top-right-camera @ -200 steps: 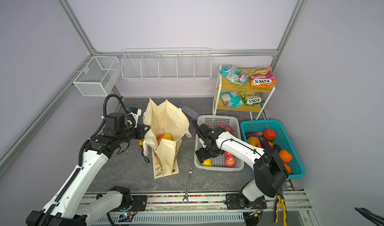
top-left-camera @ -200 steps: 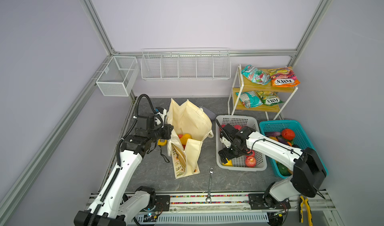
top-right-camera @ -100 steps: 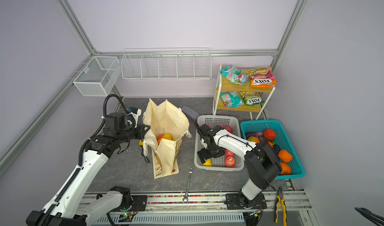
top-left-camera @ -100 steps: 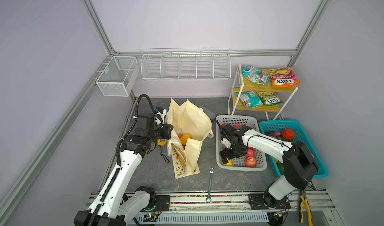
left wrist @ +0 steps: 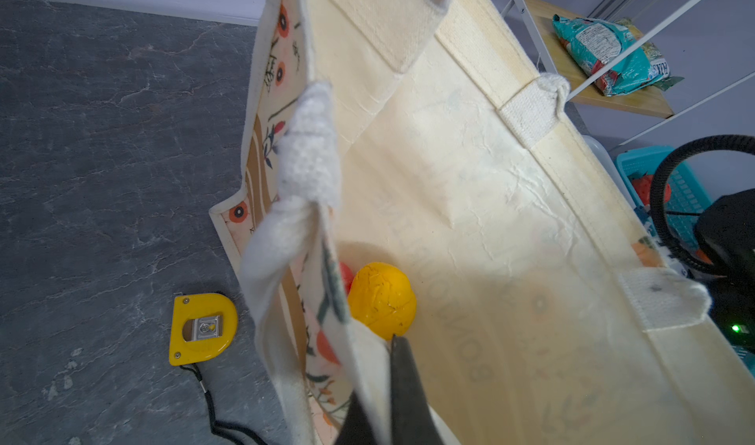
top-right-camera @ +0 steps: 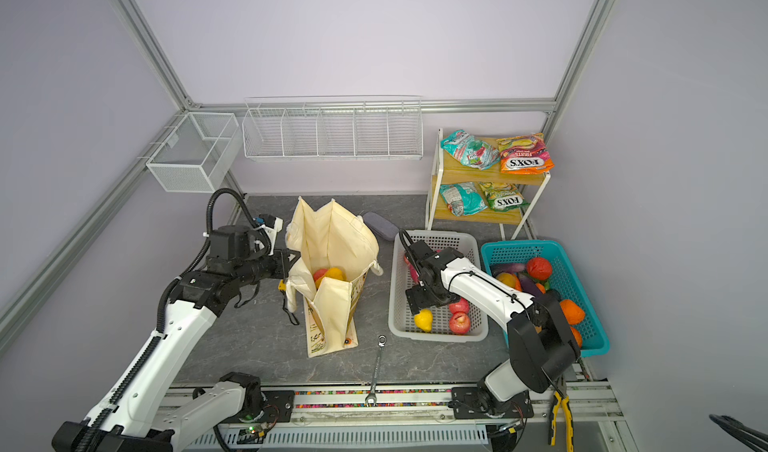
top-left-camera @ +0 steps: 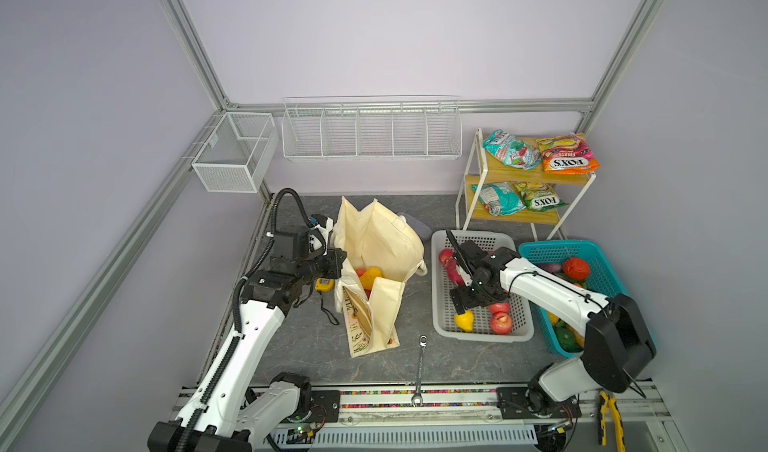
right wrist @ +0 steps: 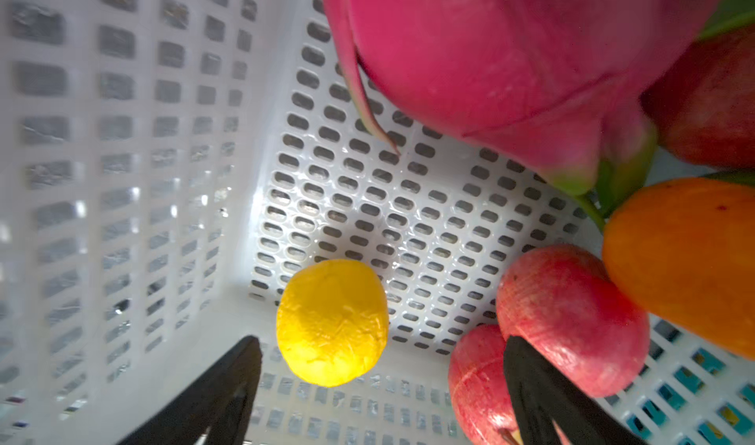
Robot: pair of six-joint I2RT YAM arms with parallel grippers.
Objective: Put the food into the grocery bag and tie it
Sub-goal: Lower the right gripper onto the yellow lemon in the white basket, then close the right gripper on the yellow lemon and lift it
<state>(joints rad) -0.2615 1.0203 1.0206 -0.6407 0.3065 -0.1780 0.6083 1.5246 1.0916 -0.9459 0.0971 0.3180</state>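
Pale lilac walls (top-left-camera: 374,34) close the space on three sides under soft, even light, and grey aluminium struts (top-left-camera: 187,43) run along their corners and edges. A long white wire rack (top-left-camera: 371,128) with dividers hangs on the back wall, and a white mesh box (top-left-camera: 232,153) hangs near it on the left wall. The table (top-left-camera: 307,346) is dark grey with stone-like veining, and a two-tier shelf stand (top-left-camera: 505,174) of white tubing and wooden boards stands at its back right corner.

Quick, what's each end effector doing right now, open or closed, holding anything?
Left end effector: closed, pinching the grocery bag rim.
Right end effector: open, empty, by the yellow fruit in the grey basket.
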